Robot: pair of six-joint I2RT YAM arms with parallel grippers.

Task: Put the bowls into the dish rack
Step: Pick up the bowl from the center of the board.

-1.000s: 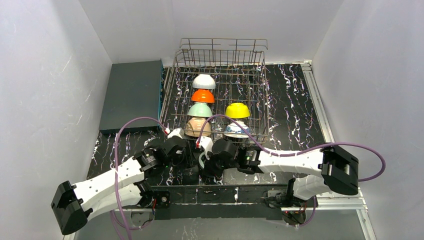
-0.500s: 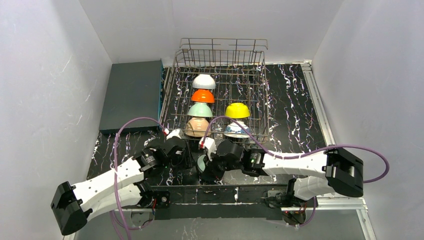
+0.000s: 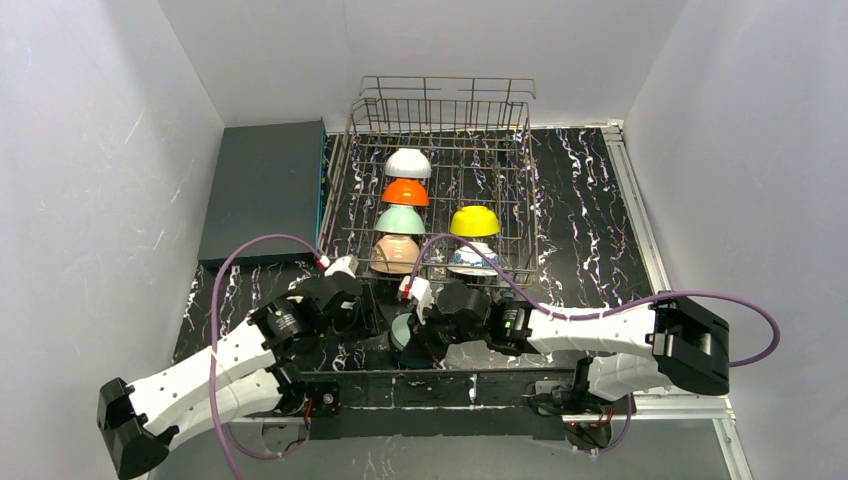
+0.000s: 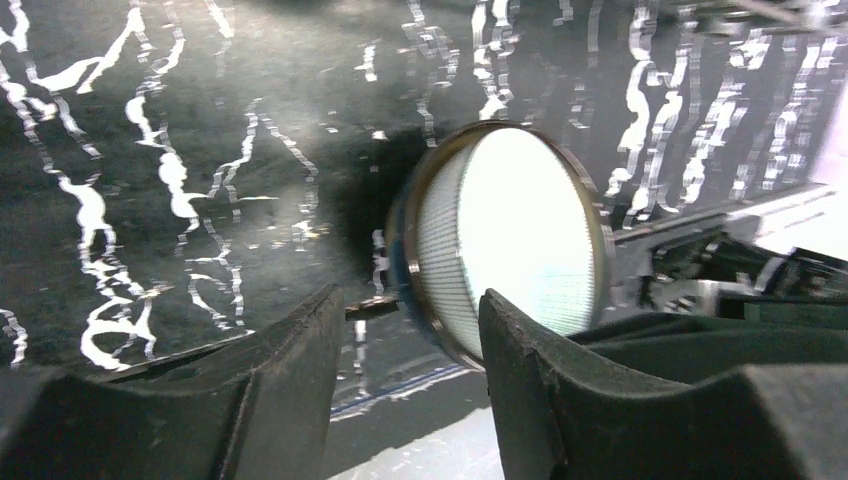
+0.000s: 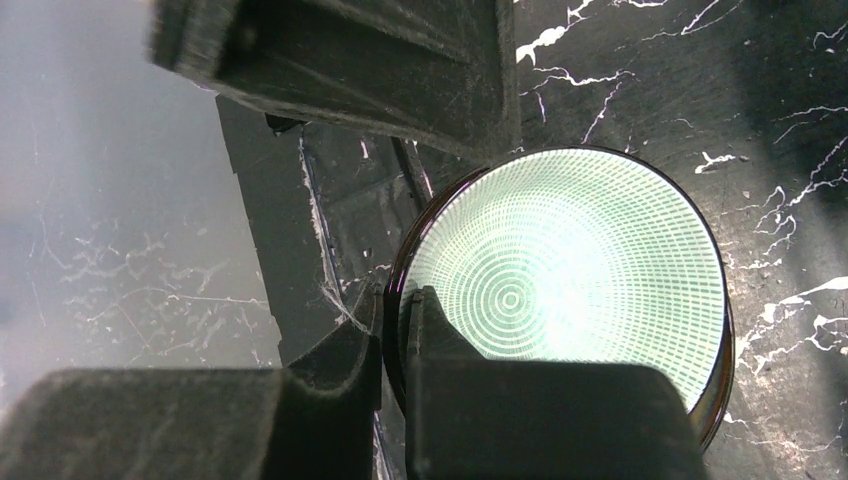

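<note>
Right gripper (image 5: pixel 395 325) pinches the rim of the dark bowl (image 5: pixel 560 270); left gripper (image 4: pixel 410 370) hovers alongside, fingers spread. The thin edge grip risks a slip en route to the dish rack (image 3: pixel 440 100) at 12 o'clock.

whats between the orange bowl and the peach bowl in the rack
The mint green bowl sits between them in that column, as the top external view shows.

Top external: mounted high behind the arm bases, facing down and forward over the whole desk (image 3: pixel 590 200), dish rack (image 3: pixel 440 110) toward 12 o'clock. Left wrist: low and very near, looking sideways at the dark-rimmed bowl (image 4: pixel 510 235). Right wrist: close above, looking into that bowl (image 5: pixel 560 280). Same bowl (image 3: pixel 402 330) small at 6 o'clock in the top view.
</note>
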